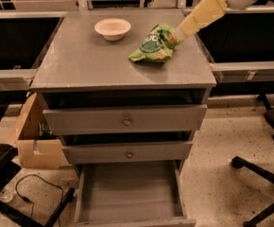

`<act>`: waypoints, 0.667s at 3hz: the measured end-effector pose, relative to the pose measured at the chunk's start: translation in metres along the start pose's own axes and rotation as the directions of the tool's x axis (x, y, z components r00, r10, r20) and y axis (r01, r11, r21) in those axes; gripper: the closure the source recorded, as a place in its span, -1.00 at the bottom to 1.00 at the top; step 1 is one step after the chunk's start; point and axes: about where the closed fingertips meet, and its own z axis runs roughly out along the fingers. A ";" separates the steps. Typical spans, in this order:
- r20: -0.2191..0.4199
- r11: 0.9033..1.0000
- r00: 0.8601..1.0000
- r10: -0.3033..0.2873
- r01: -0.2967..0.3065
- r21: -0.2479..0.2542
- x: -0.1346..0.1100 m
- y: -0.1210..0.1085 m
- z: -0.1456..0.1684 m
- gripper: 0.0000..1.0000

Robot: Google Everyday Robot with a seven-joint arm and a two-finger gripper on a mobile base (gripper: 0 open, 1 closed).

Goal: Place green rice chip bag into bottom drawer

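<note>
The green rice chip bag (153, 45) lies crumpled on the grey cabinet top (89, 65), at the back right. My gripper (180, 32) reaches in from the upper right on a cream-yellow arm, and its tip is still clear of the bag, well above the cabinet top. The bottom drawer (127, 193) is pulled out at the foot of the cabinet, with its grey plank floor bare. The two knobbed drawers above it stand slightly open.
A cream bowl (112, 28) sits at the back of the cabinet top, left of the bag. A cardboard box (35, 136) stands on the floor to the left, with a cable and a black stand by it. Office chair legs (260, 174) are at the right.
</note>
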 end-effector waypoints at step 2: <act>-0.005 1.000 1.000 0.027 -0.027 0.011 -0.011 -0.007 0.014 -1.00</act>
